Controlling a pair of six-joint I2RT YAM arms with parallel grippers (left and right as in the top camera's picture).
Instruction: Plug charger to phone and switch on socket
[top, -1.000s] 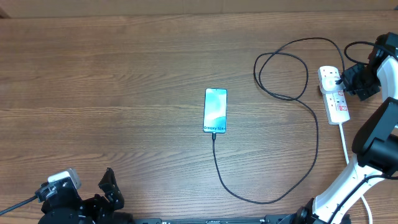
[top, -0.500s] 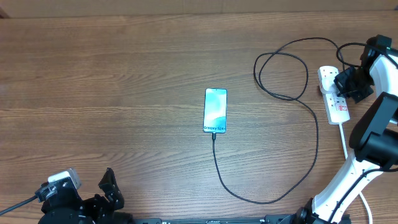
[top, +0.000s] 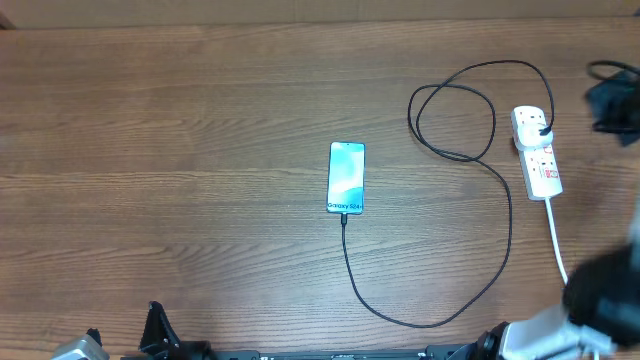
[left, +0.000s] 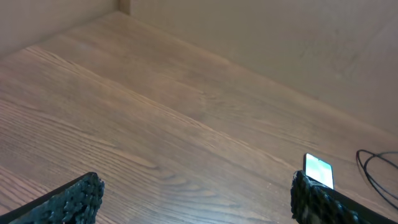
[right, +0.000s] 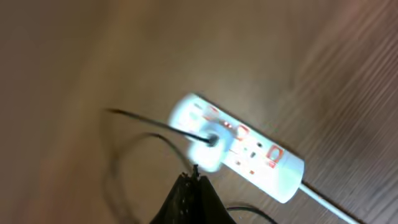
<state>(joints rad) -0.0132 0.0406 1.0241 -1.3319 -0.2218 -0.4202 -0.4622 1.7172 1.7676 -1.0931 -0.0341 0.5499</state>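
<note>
The phone (top: 346, 177) lies flat mid-table, teal screen up, with the black charger cable (top: 497, 214) entering its near end. The cable loops right and its plug (top: 541, 126) sits in the white power strip (top: 537, 153) at the right. The strip also shows blurred in the right wrist view (right: 239, 146), with red-marked switches. My right gripper (right: 195, 179) is shut and empty, high above and to the right of the plug; overhead it is a dark blur (top: 612, 98) right of the strip. My left gripper (left: 196, 196) is open and empty at the near left; the phone (left: 318, 170) shows beyond its right finger.
The strip's white lead (top: 556, 238) runs toward the near right edge past the right arm's base (top: 545, 335). A loop of the cable (top: 452, 110) lies left of the strip. A pale wall (left: 280, 37) borders the table's far side.
My right gripper has lifted off the power strip and swung away to the right, now blurred with motion. The left arm has shifted lower at the near edge. Phone, cable and strip have not moved.
</note>
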